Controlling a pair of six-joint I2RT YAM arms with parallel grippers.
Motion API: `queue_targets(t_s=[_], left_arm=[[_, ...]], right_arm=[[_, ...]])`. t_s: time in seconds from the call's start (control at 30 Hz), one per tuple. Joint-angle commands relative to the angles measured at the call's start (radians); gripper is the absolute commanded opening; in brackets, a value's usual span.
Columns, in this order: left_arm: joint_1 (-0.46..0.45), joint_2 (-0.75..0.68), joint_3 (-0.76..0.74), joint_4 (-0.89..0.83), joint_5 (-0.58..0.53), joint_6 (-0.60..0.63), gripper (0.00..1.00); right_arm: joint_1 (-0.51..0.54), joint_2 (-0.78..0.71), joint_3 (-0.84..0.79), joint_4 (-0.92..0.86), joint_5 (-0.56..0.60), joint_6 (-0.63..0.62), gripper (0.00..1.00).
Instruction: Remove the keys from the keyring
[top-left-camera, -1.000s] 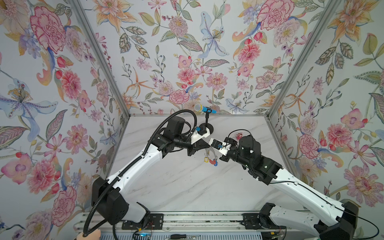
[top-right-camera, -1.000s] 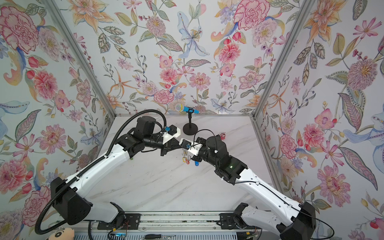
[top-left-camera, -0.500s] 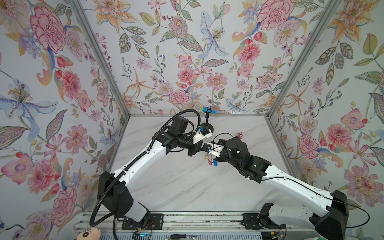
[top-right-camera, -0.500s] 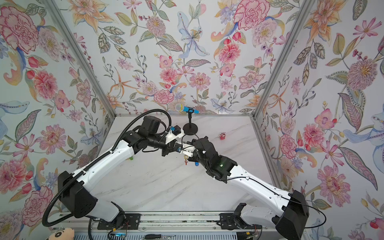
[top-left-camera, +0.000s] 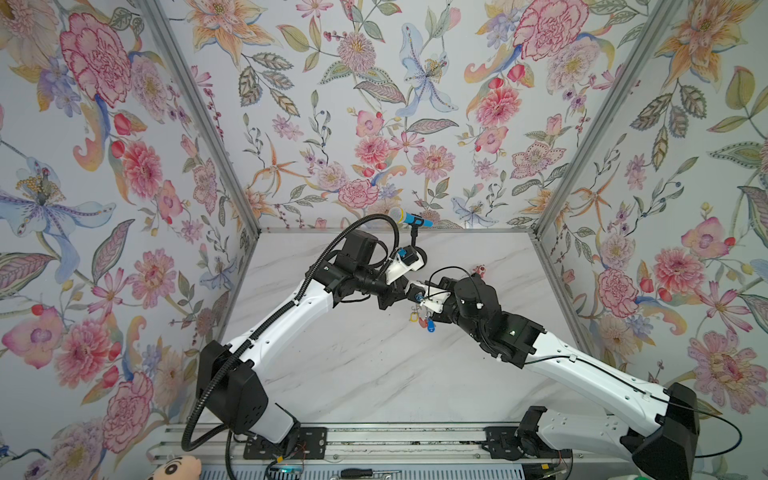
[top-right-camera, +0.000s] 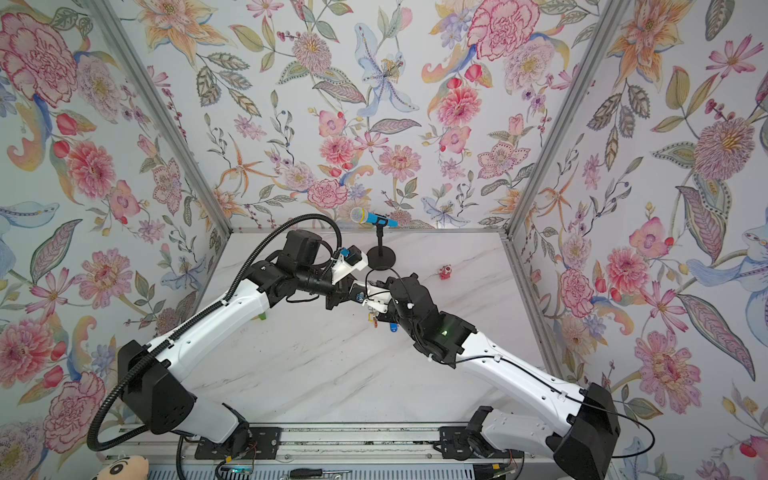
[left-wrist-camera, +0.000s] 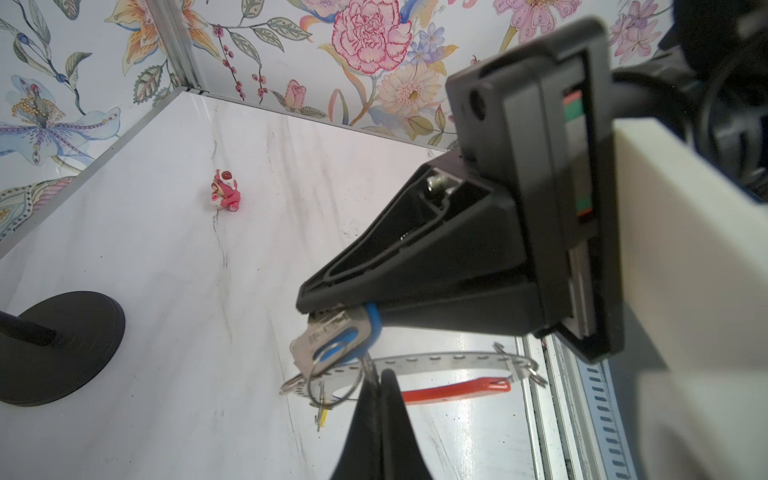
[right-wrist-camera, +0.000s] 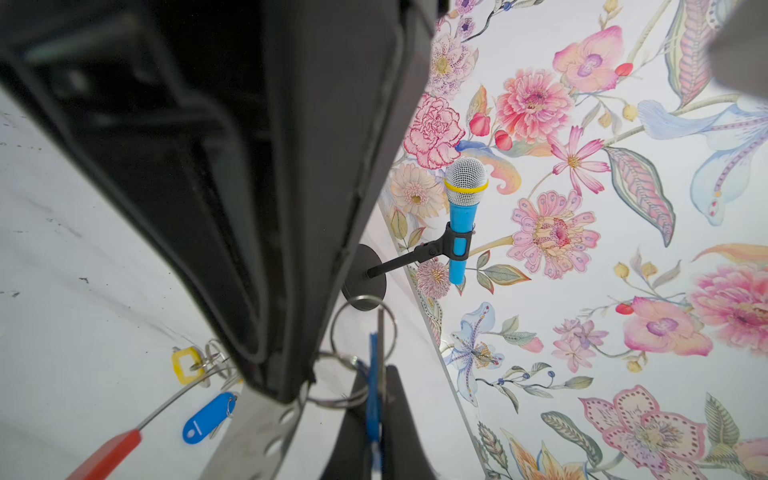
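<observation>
Both arms meet above the middle of the table. The keyring (left-wrist-camera: 436, 360) is a thin grey perforated hoop with a red sleeve (left-wrist-camera: 457, 388), held in the air. My left gripper (left-wrist-camera: 379, 374) is shut on the hoop beside a small wire ring. My right gripper (right-wrist-camera: 376, 370) is shut on a key (left-wrist-camera: 332, 336) with a blue tag, still linked to the hoop. Another key with a yellow tag (right-wrist-camera: 187, 365) hangs below, and one with a blue tag (right-wrist-camera: 208, 417) lies on the table. In both top views the bunch (top-left-camera: 420, 320) (top-right-camera: 380, 319) dangles under the joined grippers (top-left-camera: 413, 294).
A toy microphone (top-left-camera: 409, 217) stands on a round black base (top-right-camera: 381, 257) just behind the grippers. A small red-pink toy figure (top-right-camera: 446, 272) sits on the marble table (top-left-camera: 374, 365) at the back right. Floral walls close three sides.
Both arms shifted a little while keeping their grips. The right wrist swung slightly left and the bunch of keys moved with it.
</observation>
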Motion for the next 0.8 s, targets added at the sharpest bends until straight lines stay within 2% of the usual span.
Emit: queue_targets(t_s=[0.0, 0.1, 0.37, 0.43, 0.6, 0.77], left_arm=[[0.016, -0.048, -0.01, 0.184, 0.079, -0.045, 0.0], [0.024, -0.054, -0.026, 0.191, 0.081, -0.045, 0.01], [0.043, -0.094, -0.104, 0.279, 0.088, -0.113, 0.14], [0.042, -0.106, -0.13, 0.32, 0.092, -0.135, 0.2], [0.042, -0.146, -0.215, 0.432, 0.106, -0.186, 0.27], [0.042, -0.189, -0.321, 0.622, 0.126, -0.306, 0.36]], right_arm=[[0.024, -0.005, -0.032, 0.002, -0.129, 0.036, 0.0], [0.017, -0.03, -0.045, 0.028, -0.156, 0.054, 0.0], [-0.034, -0.105, -0.072, 0.089, -0.265, 0.136, 0.0], [-0.043, -0.12, -0.079, 0.104, -0.29, 0.153, 0.0], [-0.066, -0.149, -0.094, 0.133, -0.329, 0.187, 0.0], [-0.085, -0.167, -0.102, 0.156, -0.359, 0.207, 0.0]])
